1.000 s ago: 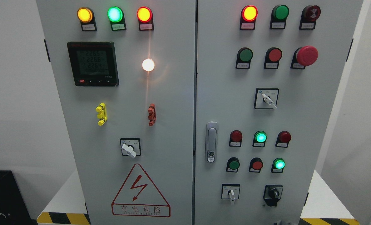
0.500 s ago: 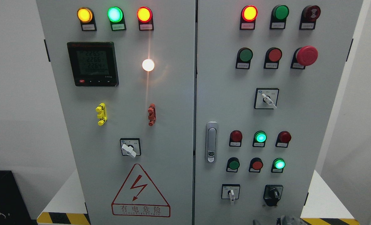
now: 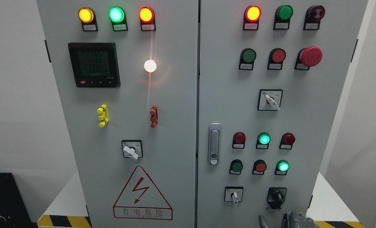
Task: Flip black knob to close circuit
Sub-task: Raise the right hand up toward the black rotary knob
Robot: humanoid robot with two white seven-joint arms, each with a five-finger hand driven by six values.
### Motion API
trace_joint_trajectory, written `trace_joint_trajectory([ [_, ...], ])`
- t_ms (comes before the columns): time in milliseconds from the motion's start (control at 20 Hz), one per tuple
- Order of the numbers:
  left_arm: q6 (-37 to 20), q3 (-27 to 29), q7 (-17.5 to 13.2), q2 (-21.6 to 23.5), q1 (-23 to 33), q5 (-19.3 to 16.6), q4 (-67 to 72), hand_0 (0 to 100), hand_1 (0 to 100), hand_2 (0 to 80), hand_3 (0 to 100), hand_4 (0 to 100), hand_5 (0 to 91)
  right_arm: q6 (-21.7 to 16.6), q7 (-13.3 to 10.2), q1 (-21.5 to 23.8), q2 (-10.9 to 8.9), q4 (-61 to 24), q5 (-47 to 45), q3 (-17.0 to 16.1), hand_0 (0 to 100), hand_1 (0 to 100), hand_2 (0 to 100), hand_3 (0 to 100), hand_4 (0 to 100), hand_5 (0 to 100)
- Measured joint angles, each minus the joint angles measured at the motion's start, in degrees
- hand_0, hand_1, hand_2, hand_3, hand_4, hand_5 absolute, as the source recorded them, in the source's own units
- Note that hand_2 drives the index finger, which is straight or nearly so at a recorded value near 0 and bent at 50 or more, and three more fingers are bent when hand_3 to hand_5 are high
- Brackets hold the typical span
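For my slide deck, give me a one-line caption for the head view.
Right hand rises at the bottom edge, just below the black knob on the grey electrical cabinet.

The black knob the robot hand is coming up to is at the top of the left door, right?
Not quite. The head view shows the black rotary knob at the bottom of the right grey cabinet door, not the top of the left one. The grey robot hand is just below it at the picture's bottom edge, not touching it yet.
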Motion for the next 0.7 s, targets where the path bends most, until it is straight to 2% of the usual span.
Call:
trace_joint_trajectory([
  [700, 0.0, 0.0, 0.0, 0.0, 0.0, 0.0, 0.0, 12, 56, 0.0, 0, 0, 0.0, 0.2, 0.7, -2.4, -0.18, -0.6, 0.1, -1.3, 0, 8, 92, 100, 94, 98],
])
